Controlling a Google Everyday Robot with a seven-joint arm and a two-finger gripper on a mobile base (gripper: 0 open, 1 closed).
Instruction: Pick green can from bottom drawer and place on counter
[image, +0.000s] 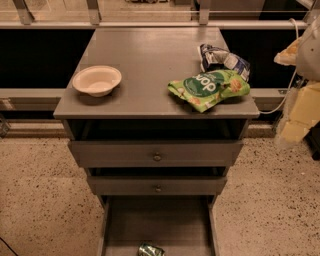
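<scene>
Gripper hangs at far right, beside the cabinet; it is open. Green can lies well below and left of it, on the open bottom drawer floor; long axis unclear.

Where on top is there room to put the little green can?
The counter is bare in the middle, between the bowl and the green snack bag. The right side is crowded by that bag and a blue-and-white bag. The gripper hangs off to the right; the green can lies in the bottom drawer.

Shiny metal green can; matt plastic tool, right edge.
</scene>
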